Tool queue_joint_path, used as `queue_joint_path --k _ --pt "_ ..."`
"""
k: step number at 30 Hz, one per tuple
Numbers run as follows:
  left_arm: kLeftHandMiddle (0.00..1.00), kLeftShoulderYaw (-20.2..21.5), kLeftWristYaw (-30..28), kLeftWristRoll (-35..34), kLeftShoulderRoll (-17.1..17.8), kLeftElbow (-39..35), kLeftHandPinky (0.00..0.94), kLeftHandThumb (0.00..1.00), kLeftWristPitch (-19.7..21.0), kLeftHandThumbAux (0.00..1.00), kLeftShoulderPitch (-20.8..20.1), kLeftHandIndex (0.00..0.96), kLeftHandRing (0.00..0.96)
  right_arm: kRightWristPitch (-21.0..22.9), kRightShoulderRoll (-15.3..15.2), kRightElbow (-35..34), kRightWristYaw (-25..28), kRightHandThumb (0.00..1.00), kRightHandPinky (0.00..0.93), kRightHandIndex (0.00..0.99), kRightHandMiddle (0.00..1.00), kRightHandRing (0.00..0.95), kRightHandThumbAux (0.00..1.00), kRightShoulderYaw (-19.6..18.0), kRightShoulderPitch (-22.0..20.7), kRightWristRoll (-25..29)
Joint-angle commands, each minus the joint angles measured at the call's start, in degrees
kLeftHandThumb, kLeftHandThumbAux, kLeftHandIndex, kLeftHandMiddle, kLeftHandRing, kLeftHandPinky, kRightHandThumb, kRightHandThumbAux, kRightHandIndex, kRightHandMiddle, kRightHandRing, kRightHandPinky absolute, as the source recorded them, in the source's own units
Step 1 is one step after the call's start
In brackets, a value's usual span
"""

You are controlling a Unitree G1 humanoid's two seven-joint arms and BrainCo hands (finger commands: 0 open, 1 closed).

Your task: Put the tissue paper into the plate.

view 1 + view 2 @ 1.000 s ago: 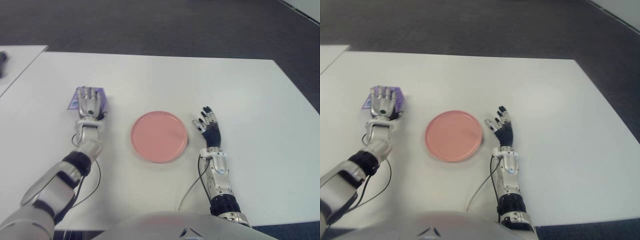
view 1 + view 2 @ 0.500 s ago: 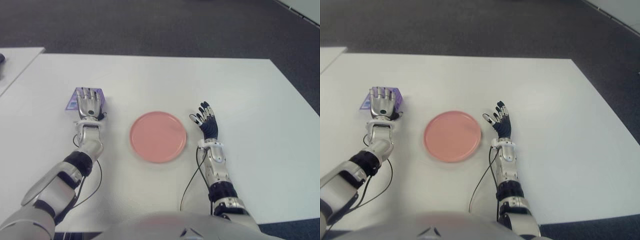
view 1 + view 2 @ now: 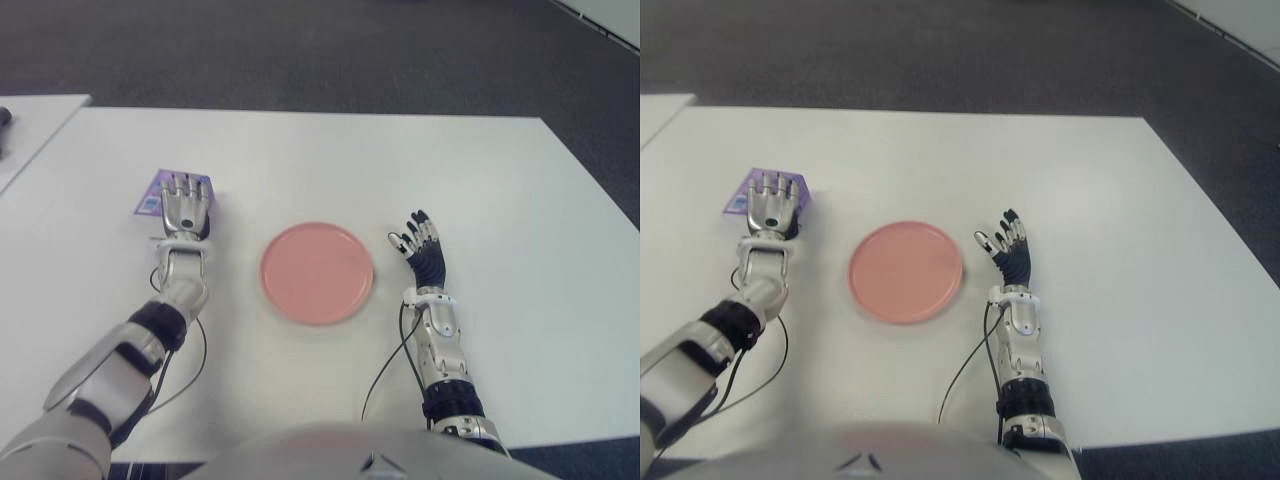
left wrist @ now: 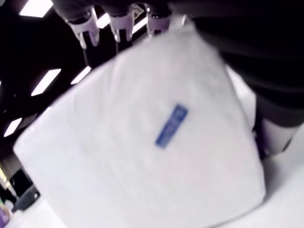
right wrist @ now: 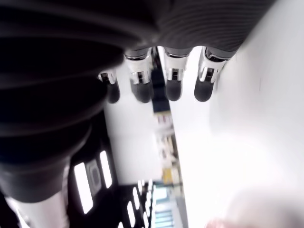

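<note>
The tissue pack (image 3: 158,190) lies on the white table (image 3: 330,160), left of the pink plate (image 3: 317,272) and apart from it. The left hand (image 3: 185,209) lies flat over the pack, fingers extended, not gripping. The right hand (image 3: 424,255), fingers spread and empty, shows just right of the plate.

Office/lab: white table (image 3: 330,160), dark carpet (image 3: 300,50), ceiling striplights.

The right robot hand (image 5: 156,71) extends straight fingers (image 5: 173,88) above the white table (image 5: 256,118).
</note>
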Motion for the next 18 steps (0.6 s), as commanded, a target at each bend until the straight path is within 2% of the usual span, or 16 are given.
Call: queue_joint_path --k 1,3,6,8,10,14,16,18 --pt "0.355 -0.7 6.0 0.4 1.2 1.5 0.607 0.874 -3.2 0.61 0.2 0.239 0.488 1.1 -0.4 -2.1 0.6 0.054 0.0 0.025 0.0 0.0 0.727 0.5 4.1 -0.5" --pt "0.403 -0.6 8.1 -0.2 1.0 3.4 0.649 0.907 -4.6 0.635 -0.6 0.3 0.52 0.8 -0.8 -1.8 0.7 0.054 0.0 0.027 0.0 0.0 0.717 0.4 4.1 -0.6" --pt "0.442 0.7 14.0 -3.9 -0.5 12.8 0.704 0.932 -11.3 0.65 -3.7 0.349 0.548 0.3 -1.3 -0.5 0.7 0.054 0.0 0.03 0.0 0.0 0.708 0.1 3.3 -0.7" --pt "0.455 1.7 14.2 -5.9 -0.7 12.0 0.734 0.938 -13.3 0.653 -3.7 0.362 0.556 2.0 -2.3 -4.0 0.8 0.054 0.0 0.031 0.0 0.0 0.705 0.4 4.4 -1.7" --pt "0.466 2.1 14.3 -7.4 -0.9 11.6 0.776 0.942 -14.9 0.655 -3.8 0.369 0.563 1.0 -3.1 -2.4 1.1 0.05 0.0 0.032 0.0 0.0 0.703 0.3 3.5 -2.1" --pt "0.461 2.8 14.6 -9.5 -1.1 11.4 0.796 0.949 -17.3 0.651 -3.9 0.414 0.554 -0.4 -3.8 0.0 1.6 0.044 0.0 0.03 0.0 0.0 0.701 0.0 2.8 -2.1" --pt "0.469 3.1 12.7 -10.8 -1.3 9.7 0.8 0.952 -18.2 0.647 -3.8 0.441 0.512 -0.2 -4.3 -0.8 1.7 0.043 0.0 0.027 0.0 0.0 0.695 0.1 3.6 -2.2" --pt "0.47 3.2 9.3 -11.5 -1.3 6.9 0.802 0.953 -17.7 0.646 -3.6 0.45 0.498 0.3 -5.2 -4.8 2.7 0.049 0.0 0.023 0.0 0.0 0.685 -0.9 5.6 -0.7"
